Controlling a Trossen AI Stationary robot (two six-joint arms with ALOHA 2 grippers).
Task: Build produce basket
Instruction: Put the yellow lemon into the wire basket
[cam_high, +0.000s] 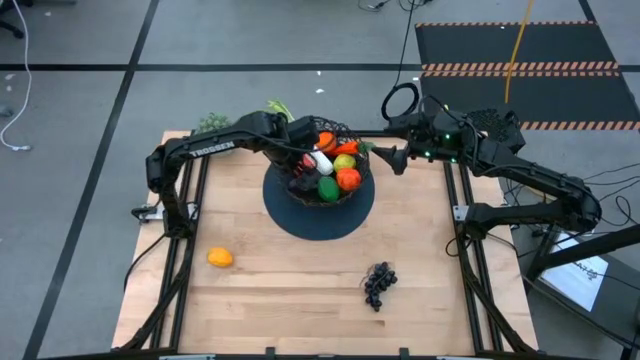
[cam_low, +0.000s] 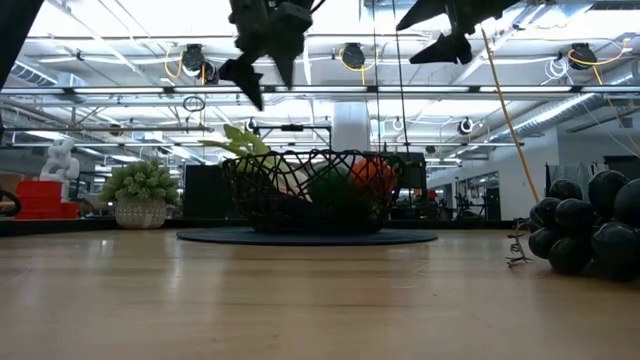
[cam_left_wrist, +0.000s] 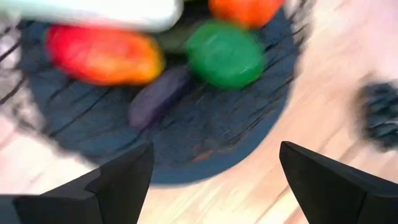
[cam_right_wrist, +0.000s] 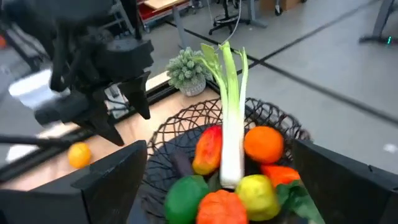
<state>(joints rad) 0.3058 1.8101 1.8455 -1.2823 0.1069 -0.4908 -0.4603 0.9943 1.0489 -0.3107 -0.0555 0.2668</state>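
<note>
**High view: wire basket loaded, two pieces still out on the worktop**

Black wire-mesh basket (cam_high: 322, 172), openwork bowl shape, sits on a flat dark round mat (cam_high: 318, 215) on the pale wood-grain worktop (cam_high: 300, 300). Inside: long green-white leek (cam_right_wrist: 229, 118), round orange (cam_right_wrist: 263, 144), glossy lime (cam_right_wrist: 186, 195), lemon (cam_right_wrist: 257, 195), red-yellow mango (cam_right_wrist: 208, 149). Left gripper (cam_high: 300, 140) hangs over the basket's rim, fingers (cam_left_wrist: 121, 180) spread wide, nothing held. Right gripper (cam_high: 385, 155) just beside the basket, fingers wide apart, empty. Small orange fruit (cam_high: 220, 258) and knobbly dark grapes (cam_high: 379, 285) lie loose, well apart.
</note>
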